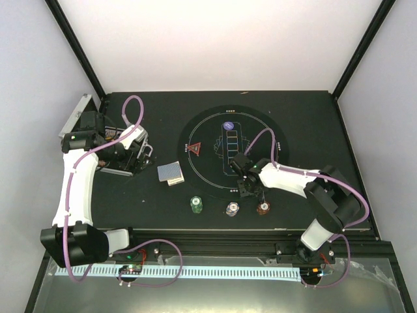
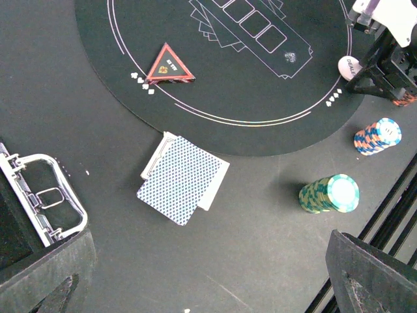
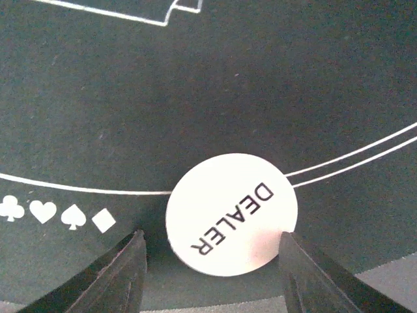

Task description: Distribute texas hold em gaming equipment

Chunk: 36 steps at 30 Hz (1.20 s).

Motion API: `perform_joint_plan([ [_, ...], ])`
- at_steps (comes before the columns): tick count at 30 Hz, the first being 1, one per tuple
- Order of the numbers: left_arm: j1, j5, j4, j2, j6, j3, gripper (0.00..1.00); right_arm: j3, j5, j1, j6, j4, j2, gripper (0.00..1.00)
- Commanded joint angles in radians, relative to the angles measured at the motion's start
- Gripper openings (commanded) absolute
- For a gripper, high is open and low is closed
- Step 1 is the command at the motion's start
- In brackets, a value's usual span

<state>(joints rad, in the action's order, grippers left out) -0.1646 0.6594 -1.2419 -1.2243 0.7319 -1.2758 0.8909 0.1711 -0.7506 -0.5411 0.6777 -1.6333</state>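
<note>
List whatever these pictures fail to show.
- Dealer button: top view, hidden under the right gripper.
- Red-brown chips: left wrist view, mostly behind the right gripper.
- Case: left wrist view, cut off by the left edge; top view, largely covered by the left arm.
- Cards: lying back up, so their faces are hidden in every view.
- Purple button: top view, lettering too small to read.

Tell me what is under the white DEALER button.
The DEALER button lies flat on the round black mat, across its white border lines. The part of the lines beneath it is hidden.
</note>
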Motion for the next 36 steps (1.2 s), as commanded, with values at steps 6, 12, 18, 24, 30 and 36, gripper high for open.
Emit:
perform_joint_plan([
  [6,-0.009,0.006,-0.026,0.017,0.006,-0.053,0.99,-0.010,0.040,0.129,0.007,-0.031,-0.018,0.51],
  [12,-0.009,-0.009,-0.022,0.018,0.007,-0.048,0.99,0.015,0.107,0.195,0.022,0.012,-0.035,0.50],
  [18,-0.009,-0.009,-0.014,0.019,0.006,-0.049,0.99,0.032,0.205,0.198,0.032,0.071,0.023,0.56],
  [24,-0.010,-0.013,-0.008,0.022,0.001,-0.049,0.99,0.064,0.162,0.188,0.057,0.070,0.023,0.60],
  [30,-0.009,-0.025,-0.008,0.029,0.004,-0.044,0.99,0.115,0.197,0.195,0.065,0.107,0.020,0.55],
  [36,-0.009,-0.032,-0.004,0.030,0.010,-0.047,0.99,0.063,0.132,0.198,0.033,0.133,0.068,0.70],
])
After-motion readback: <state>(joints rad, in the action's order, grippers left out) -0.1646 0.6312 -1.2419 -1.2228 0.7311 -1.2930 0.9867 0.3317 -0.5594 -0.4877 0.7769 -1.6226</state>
